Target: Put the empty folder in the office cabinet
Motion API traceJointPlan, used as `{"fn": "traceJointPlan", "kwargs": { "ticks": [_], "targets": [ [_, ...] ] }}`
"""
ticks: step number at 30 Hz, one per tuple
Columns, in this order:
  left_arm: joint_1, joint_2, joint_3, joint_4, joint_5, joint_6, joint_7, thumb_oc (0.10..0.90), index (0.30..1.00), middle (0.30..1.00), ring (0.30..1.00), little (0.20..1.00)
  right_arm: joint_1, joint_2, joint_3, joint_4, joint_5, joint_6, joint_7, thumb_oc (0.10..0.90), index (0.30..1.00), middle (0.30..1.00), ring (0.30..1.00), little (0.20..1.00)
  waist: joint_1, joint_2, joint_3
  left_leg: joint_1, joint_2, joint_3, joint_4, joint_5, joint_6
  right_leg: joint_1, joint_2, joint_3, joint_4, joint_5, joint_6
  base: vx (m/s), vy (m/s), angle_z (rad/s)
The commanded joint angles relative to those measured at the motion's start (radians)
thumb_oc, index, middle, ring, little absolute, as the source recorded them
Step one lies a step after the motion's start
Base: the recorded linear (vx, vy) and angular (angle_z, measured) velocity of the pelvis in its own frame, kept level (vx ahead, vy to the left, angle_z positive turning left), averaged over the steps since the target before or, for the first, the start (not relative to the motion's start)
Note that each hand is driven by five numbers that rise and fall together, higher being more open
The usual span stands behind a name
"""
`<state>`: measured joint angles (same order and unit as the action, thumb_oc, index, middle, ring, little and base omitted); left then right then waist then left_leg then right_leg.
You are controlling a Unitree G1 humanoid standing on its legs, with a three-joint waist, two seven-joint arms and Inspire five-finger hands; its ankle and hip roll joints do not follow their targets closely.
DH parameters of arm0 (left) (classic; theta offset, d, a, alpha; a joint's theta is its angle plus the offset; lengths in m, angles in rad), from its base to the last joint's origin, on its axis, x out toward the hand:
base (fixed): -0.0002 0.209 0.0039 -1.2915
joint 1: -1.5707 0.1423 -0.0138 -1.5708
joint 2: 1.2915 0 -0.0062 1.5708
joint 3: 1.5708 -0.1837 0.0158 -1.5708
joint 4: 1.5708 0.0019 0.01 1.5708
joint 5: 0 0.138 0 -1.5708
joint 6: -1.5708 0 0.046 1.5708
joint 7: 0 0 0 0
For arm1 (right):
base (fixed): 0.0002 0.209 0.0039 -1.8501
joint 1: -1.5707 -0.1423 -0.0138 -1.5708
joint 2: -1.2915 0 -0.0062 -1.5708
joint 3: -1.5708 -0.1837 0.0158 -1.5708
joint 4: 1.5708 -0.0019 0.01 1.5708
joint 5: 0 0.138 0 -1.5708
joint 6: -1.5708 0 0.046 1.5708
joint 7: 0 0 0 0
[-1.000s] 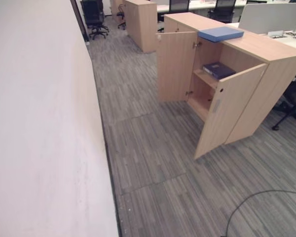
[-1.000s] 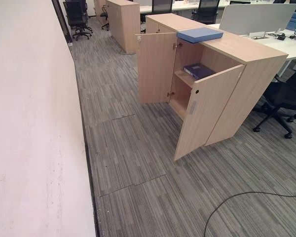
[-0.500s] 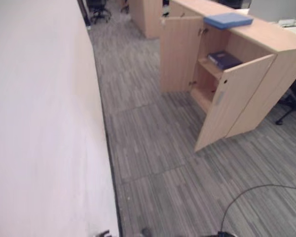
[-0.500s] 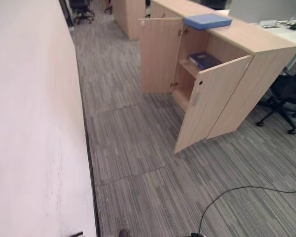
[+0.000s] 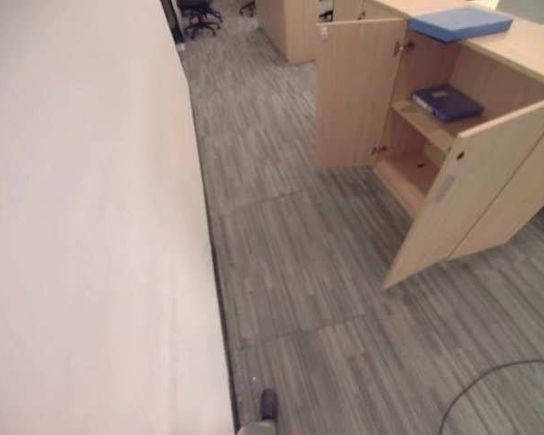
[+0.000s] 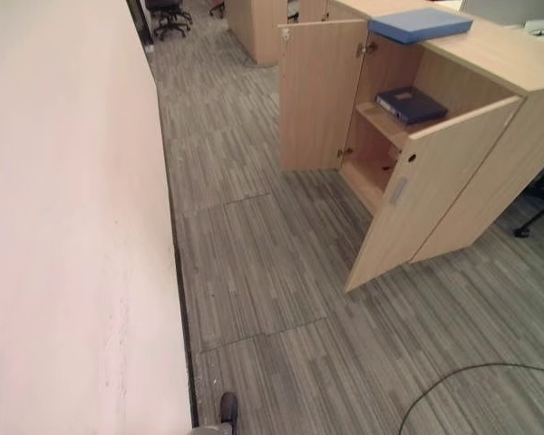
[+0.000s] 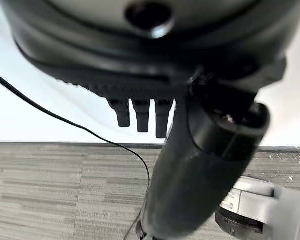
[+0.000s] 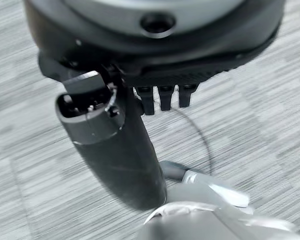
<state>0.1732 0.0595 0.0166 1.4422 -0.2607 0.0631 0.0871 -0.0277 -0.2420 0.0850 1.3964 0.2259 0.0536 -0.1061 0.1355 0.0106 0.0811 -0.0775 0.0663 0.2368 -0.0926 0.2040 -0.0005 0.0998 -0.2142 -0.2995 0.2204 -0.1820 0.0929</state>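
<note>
At the robot's sides both hands hung empty over the grey striped carpet [image 6: 254, 272], the left hand [image 7: 155, 90] and right hand [image 8: 140, 75] with fingers relaxed. Farther off, the light-wood office cabinet [image 6: 490, 109] stood open, the flat blue folder [image 6: 420, 24] lying on its top near the front edge, a dark blue binder [image 6: 411, 103] on the shelf. Approach seemed under way; next, walking closer and grasping the folder.

Take the white wall [image 5: 82, 227] as your landmark, running along your left. You see grey striped carpet [image 5: 290, 263] meeting the wall's base along a dark strip. Far along the wall, a black office chair [image 6: 168, 14] stands near its distant end. Further out from the wall at that same depth, you see a second wooden unit [image 6: 254, 27], doors closed, on the carpet.
</note>
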Motion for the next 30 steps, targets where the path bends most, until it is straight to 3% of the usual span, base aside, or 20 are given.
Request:
{"fn": "traceJointPlan", "kwargs": {
  "ticks": [1,2,4,5,6,7,8,9,11,12,13,16,20,21,23,25,28,30],
  "targets": [
    [-0.099,0.141,0.001,-0.035,0.039,-0.06,0.069,0.8,0.9,0.9,0.9,0.9,-0.042,-0.002,0.01,-0.046,-0.016,0.005,0.007,0.8,0.9,0.9,0.9,0.9,0.016,-0.009,0.003,0.008,-0.125,0.001,0.005,-0.143,0.008,-0.016,-0.368,-0.092,0.164,0.455,0.118,0.24,0.335,0.18],
    [-0.099,0.147,-0.003,-0.039,0.043,-0.059,0.07,0.8,0.9,0.9,0.9,0.9,-0.045,0.002,0.019,-0.059,-0.016,0.002,0.005,0.8,0.9,0.9,0.9,0.9,0.006,-0.008,0.013,0.037,-0.132,-0.013,0.005,-0.176,0.008,-0.04,-0.371,-0.091,0.22,0.461,0.136,0.25,0.272,0.23],
    [-0.096,0.155,-0.014,-0.056,0.039,-0.063,0.073,0.8,0.9,0.9,0.9,0.9,-0.063,0.002,0.036,-0.09,-0.009,-0.009,0.002,0.8,0.9,0.9,0.9,0.9,-0.02,0.013,0.051,0.076,-0.123,-0.026,0.005,-0.189,0.017,-0.14,-0.325,-0.091,0.267,0.407,0.116,0.19,0.128,0.19],
    [-0.096,0.154,-0.015,-0.06,0.037,-0.064,0.074,0.8,0.9,0.9,0.9,0.9,-0.071,0.0,0.039,-0.1,-0.003,-0.011,0.002,0.8,0.9,0.9,0.9,0.9,-0.026,0.024,0.066,0.077,-0.116,-0.015,0.005,-0.168,0.024,-0.169,-0.306,-0.114,0.243,0.415,0.089,0.1,0.02,0.08],
    [-0.093,0.152,-0.018,-0.065,0.031,-0.066,0.076,0.8,0.9,0.9,0.9,0.9,-0.085,-0.001,0.045,-0.114,0.005,-0.015,-0.001,0.8,0.9,0.9,0.9,0.9,-0.043,0.033,0.088,0.104,-0.113,-0.019,0.005,-0.175,0.023,-0.219,-0.266,-0.124,0.216,0.406,0.083,0.04,0.002,0.08],
    [-0.094,0.151,-0.017,-0.065,0.031,-0.066,0.076,0.8,0.9,0.9,0.9,0.9,-0.086,-0.002,0.045,-0.114,0.005,-0.015,-0.001,0.8,0.9,0.9,0.9,0.9,-0.043,0.037,0.09,0.105,-0.109,-0.019,0.005,-0.176,0.021,-0.216,-0.261,-0.126,0.213,0.406,0.081,0.14,-0.022,0.04],
    [-0.092,0.148,-0.025,-0.063,0.031,-0.066,0.077,0.8,0.9,0.9,0.9,0.9,-0.1,0.0,0.049,-0.12,0.013,-0.019,-0.004,0.8,0.9,0.9,0.9,0.9,-0.058,0.038,0.106,0.126,-0.112,-0.029,0.005,-0.187,0.018,-0.256,-0.222,-0.133,0.161,0.402,0.078,0.24,-0.107,0.17],
    [-0.089,0.14,-0.037,-0.063,0.029,-0.068,0.075,0.8,0.9,0.9,0.9,0.9,-0.123,0.005,0.058,-0.121,0.035,-0.019,-0.008,0.8,0.9,0.9,0.9,0.9,-0.084,0.03,0.131,0.172,-0.124,-0.048,0.005,-0.215,0.006,-0.308,-0.136,-0.137,0.019,0.416,0.079,0.34,-0.156,0.16],
    [-0.087,0.138,-0.036,-0.06,0.036,-0.067,0.07,0.8,0.9,0.9,0.9,0.9,-0.137,0.007,0.051,-0.123,0.059,-0.024,-0.014,0.8,0.9,0.9,0.9,0.9,-0.104,0.013,0.141,0.207,-0.132,-0.078,0.005,-0.243,-0.008,-0.337,-0.068,-0.128,-0.111,0.448,0.095,0.29,-0.155,0.05],
    [-0.088,0.138,-0.036,-0.06,0.036,-0.067,0.069,0.8,0.9,0.9,0.9,0.9,-0.138,0.007,0.051,-0.123,0.059,-0.024,-0.014,0.8,0.9,0.9,0.9,0.9,-0.104,0.015,0.141,0.208,-0.13,-0.079,0.005,-0.244,-0.008,-0.334,-0.065,-0.13,-0.116,0.449,0.095,0.32,-0.181,0.42],
    [-0.089,0.14,-0.032,-0.055,0.047,-0.071,0.067,0.8,0.9,0.9,0.9,0.9,-0.14,0.012,0.047,-0.117,0.069,-0.028,-0.016,0.8,0.9,0.9,0.9,0.9,-0.124,-0.002,0.139,0.228,-0.135,-0.111,0.005,-0.269,-0.018,-0.362,-0.032,-0.085,-0.195,0.471,0.1,0.31,-0.174,0.69],
    [-0.091,0.134,-0.022,-0.041,0.047,-0.073,0.065,0.8,0.9,0.9,0.9,0.9,-0.135,0.011,0.048,-0.103,0.069,-0.028,-0.014,0.8,0.9,0.9,0.9,0.9,-0.122,-0.01,0.126,0.239,-0.136,-0.133,0.005,-0.294,-0.022,-0.34,-0.029,-0.088,-0.24,0.467,0.095,0.27,-0.158,0.84],
    [-0.085,0.128,-0.005,-0.008,0.047,-0.068,0.068,0.8,0.9,0.9,0.9,0.9,-0.101,0.003,0.04,-0.06,0.052,-0.026,-0.004,0.8,0.9,0.9,0.9,0.9,-0.126,0.008,0.074,0.302,-0.059,-0.165,0.005,-0.334,-0.044,-0.302,-0.007,-0.103,-0.183,0.418,0.062,0.46,-0.252,0.26],
    [-0.092,0.128,-0.009,-0.011,0.042,-0.069,0.067,0.8,0.9,0.9,0.9,0.9,-0.091,-0.005,0.033,-0.044,0.054,-0.027,-0.004,0.8,0.9,0.9,0.9,0.9,-0.129,0.014,0.064,0.308,-0.008,-0.165,0.04,-0.346,-0.065,-0.289,0.004,-0.113,-0.152,0.37,0.043,0.35,-0.32,0.64],
    [-0.104,0.131,-0.016,-0.02,0.033,-0.072,0.064,0.8,0.9,0.9,0.9,0.9,-0.085,-0.014,0.019,-0.034,0.068,-0.03,-0.005,0.8,0.9,0.9,0.9,0.9,-0.136,0.007,0.07,0.27,0.034,-0.15,0.155,-0.356,-0.086,-0.265,0.014,-0.118,-0.129,0.324,0.018,0.26,-0.296,0.47],
    [-0.113,0.134,-0.021,-0.034,0.023,-0.074,0.062,0.8,0.9,0.9,0.9,0.9,-0.08,-0.023,0.009,-0.027,0.075,-0.031,-0.006,0.8,0.9,0.9,0.9,0.9,-0.135,-0.002,0.08,0.2,0.065,-0.13,0.321,-0.303,-0.1,-0.22,0.027,-0.132,-0.131,0.284,-0.011,0.16,-0.251,0.16],
    [-0.122,0.139,-0.023,-0.053,0.01,-0.077,0.065,0.8,0.9,0.9,0.9,0.9,-0.071,-0.035,0.012,-0.021,0.069,-0.026,-0.006,0.8,0.9,0.9,0.9,0.9,-0.117,-0.026,0.103,0.078,0.076,-0.119,0.558,-0.212,-0.086,-0.155,0.056,-0.141,-0.142,0.227,-0.059,0.16,-0.218,0.04],
    [-0.118,0.139,-0.022,-0.057,0.009,-0.076,0.07,0.8,0.9,0.9,0.9,0.9,-0.067,-0.045,0.009,-0.019,0.062,-0.02,-0.007,0.8,0.9,0.9,0.9,0.9,-0.096,-0.043,0.11,-0.012,0.055,-0.102,0.586,-0.234,-0.067,-0.12,0.053,-0.13,-0.152,0.201,-0.061,0.17,-0.107,-0.12]
  ]
}}
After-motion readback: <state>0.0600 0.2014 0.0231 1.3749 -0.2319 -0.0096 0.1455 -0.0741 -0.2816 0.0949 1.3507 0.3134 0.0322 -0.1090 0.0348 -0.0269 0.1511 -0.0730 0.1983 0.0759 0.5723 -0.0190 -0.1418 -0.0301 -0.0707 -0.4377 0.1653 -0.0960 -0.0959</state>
